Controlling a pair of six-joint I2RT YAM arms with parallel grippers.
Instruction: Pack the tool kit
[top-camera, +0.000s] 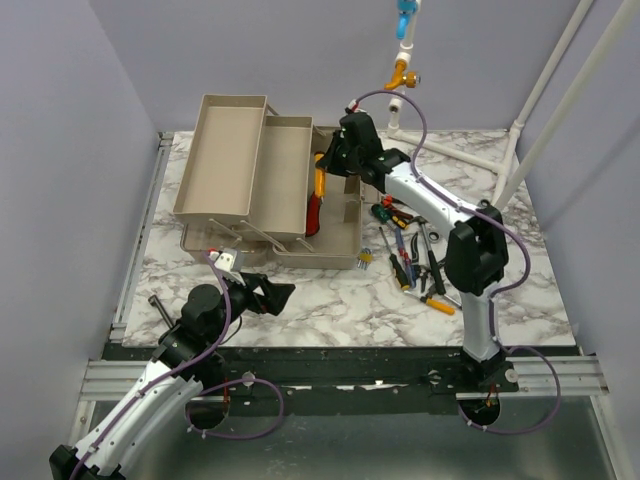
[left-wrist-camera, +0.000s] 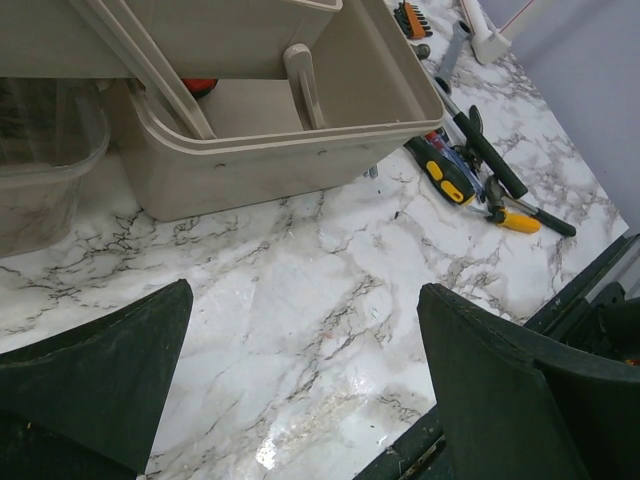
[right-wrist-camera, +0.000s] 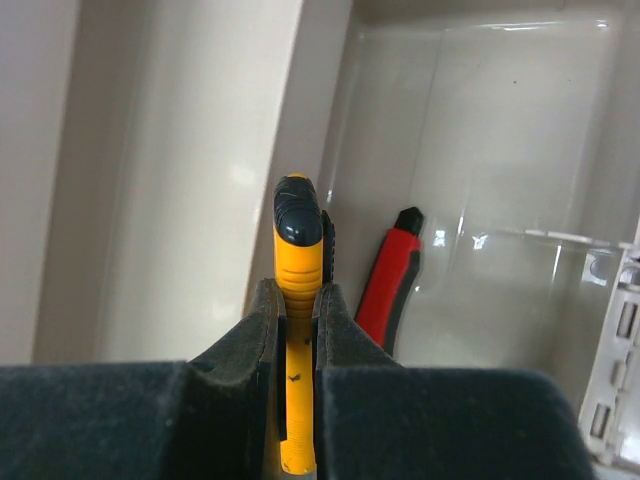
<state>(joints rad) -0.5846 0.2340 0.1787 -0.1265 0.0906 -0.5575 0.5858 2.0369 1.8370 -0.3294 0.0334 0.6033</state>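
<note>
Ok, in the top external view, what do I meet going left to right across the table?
Beige plastic cantilever trays → yellow-handled tool clamped in the right gripper → loose pile of colourful-handled hand tools → white plastic pipe frame.

Beige toolbox (left-wrist-camera: 260, 170), yellow-black handle (right-wrist-camera: 298, 255), grey-veined white table (left-wrist-camera: 300, 320)

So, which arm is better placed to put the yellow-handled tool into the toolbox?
Right: the right gripper is shut on the yellow-handled tool, over the open toolbox near a red-handled tool. The left gripper is open and empty, over the table outside it.
</note>
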